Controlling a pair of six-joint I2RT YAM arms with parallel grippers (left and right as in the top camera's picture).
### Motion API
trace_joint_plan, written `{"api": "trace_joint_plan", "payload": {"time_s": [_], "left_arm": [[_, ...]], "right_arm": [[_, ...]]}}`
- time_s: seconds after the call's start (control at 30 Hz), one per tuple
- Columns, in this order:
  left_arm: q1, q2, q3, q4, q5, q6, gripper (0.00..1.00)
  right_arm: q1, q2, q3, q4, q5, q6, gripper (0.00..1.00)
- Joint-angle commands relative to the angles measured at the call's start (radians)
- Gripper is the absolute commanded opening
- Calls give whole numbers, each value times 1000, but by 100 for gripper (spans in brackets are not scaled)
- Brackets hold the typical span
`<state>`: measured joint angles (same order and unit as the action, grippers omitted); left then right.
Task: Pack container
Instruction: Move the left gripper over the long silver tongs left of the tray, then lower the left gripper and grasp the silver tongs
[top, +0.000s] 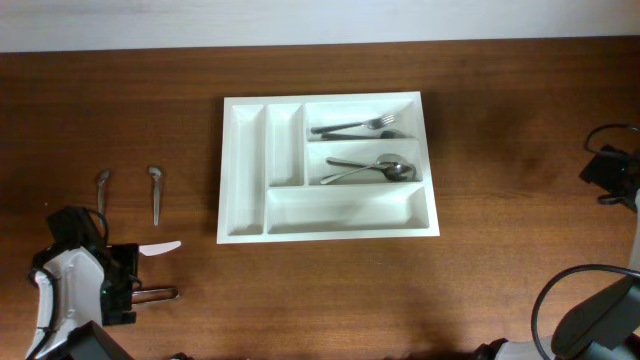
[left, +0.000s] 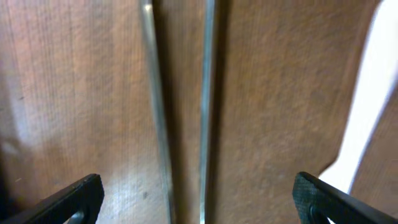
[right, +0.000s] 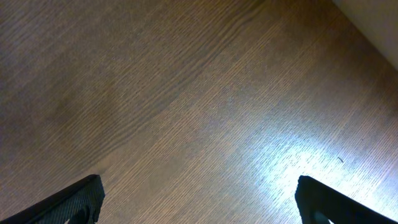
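The white cutlery tray (top: 245, 150) lies in the middle of the table. Its top long compartment holds forks (top: 355, 127), its middle one holds spoons (top: 375, 170). The bottom long compartment and both narrow upright ones are empty. My left gripper (top: 135, 293) is open at the front left, low over the table. In the left wrist view its jaws (left: 199, 208) straddle the two thin arms of one U-shaped metal object, without touching them. These also show in the overhead view (top: 158, 294). My right gripper (top: 603, 168) is open and empty over bare wood (right: 199, 199) at the far right.
Two metal spoons (top: 102, 190) (top: 155, 192) lie left of the tray. A white plastic knife (top: 160, 248) lies just beyond my left gripper; it also shows at the right in the left wrist view (left: 373, 93). Black cables curve at the front right (top: 560, 290).
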<state>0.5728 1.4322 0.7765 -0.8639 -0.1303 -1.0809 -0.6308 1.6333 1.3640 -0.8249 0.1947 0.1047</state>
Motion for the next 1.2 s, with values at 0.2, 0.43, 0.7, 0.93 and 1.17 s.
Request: {"api": "trace_joint_plan", "payload": {"time_s": [0.2, 0.43, 0.7, 0.93, 1.17], "left_arm": [[6, 2, -87, 83, 14, 12, 99], [6, 2, -98, 90, 10, -2, 99], [6, 2, -157, 136, 1, -40, 99], [6, 2, -177, 153, 3, -40, 99], [6, 2, -177, 149, -4, -40, 99]], "right_arm": [[-5, -3, -3, 3, 16, 0, 99], [-5, -3, -3, 3, 16, 0, 99], [-5, -3, -3, 3, 16, 0, 99], [-5, -3, -3, 3, 16, 0, 99], [-5, -3, -3, 3, 16, 0, 99]]}}
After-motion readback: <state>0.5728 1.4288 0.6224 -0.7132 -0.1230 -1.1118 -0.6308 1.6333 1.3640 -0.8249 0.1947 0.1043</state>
